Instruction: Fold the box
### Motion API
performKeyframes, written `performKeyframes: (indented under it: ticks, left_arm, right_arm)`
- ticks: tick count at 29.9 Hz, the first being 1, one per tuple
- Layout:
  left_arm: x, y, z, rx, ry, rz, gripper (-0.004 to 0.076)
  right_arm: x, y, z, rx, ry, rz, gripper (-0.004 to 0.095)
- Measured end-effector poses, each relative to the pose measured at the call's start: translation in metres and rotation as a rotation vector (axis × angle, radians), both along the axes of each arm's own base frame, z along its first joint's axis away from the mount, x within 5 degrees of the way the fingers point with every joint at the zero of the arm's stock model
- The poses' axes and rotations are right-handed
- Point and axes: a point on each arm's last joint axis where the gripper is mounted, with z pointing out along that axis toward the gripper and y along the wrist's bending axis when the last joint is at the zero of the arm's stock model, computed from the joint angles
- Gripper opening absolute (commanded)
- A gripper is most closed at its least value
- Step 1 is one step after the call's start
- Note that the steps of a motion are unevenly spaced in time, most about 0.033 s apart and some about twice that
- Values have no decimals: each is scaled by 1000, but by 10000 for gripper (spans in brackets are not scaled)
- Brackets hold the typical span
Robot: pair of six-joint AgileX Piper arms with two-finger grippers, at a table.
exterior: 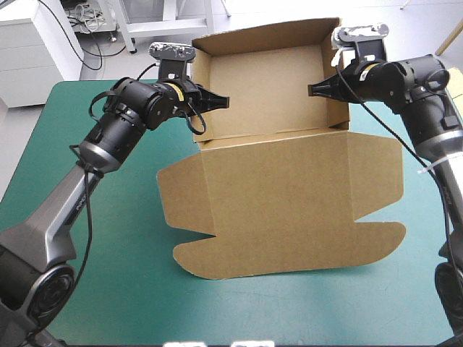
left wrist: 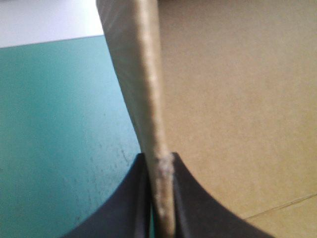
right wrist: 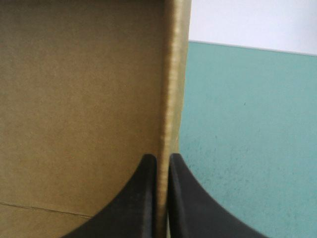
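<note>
While the box (exterior: 289, 210) is held up above the teal-green surface (exterior: 130, 289), my left pincer (exterior: 223, 102) and right pincer (exterior: 313, 90) each clamp a wall.

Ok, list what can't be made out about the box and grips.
- High view: teal-green cover under the box, hidden by the board.
- Left wrist view: beyond the left end effector, the left side wall is blurred; the lid cut off.
- Right wrist view: past the right end effector, only the right side wall and part of the box's inside show; the rest cut off.
</note>
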Motion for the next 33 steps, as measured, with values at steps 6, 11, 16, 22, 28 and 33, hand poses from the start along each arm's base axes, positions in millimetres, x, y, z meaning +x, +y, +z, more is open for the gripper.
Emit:
performKeyframes:
  ticks: [6,11,16,22,28,33]
  left_arm:
    - [16,-8,-14,98,106,-2,-6]
    - [27,-15,-43,184,225,-8,-6]
    - [38,-21,-77,260,341,-14,-6]
    - [47,-28,-110,310,443,-15,-6]
    - [54,-36,-138,313,524,-29,-6]
    - [57,-40,-151,321,552,-57,-6]
  right_arm:
    - [17,5,-33,-19,157,-6,-16]
    - [28,8,-62,-35,302,-7,-16]
    - [42,13,-91,-42,415,0,-16]
    - [53,18,-120,-53,517,8,-16]
    - [61,18,-142,-79,585,5,-16]
    - [65,17,-154,-97,617,0,-16]
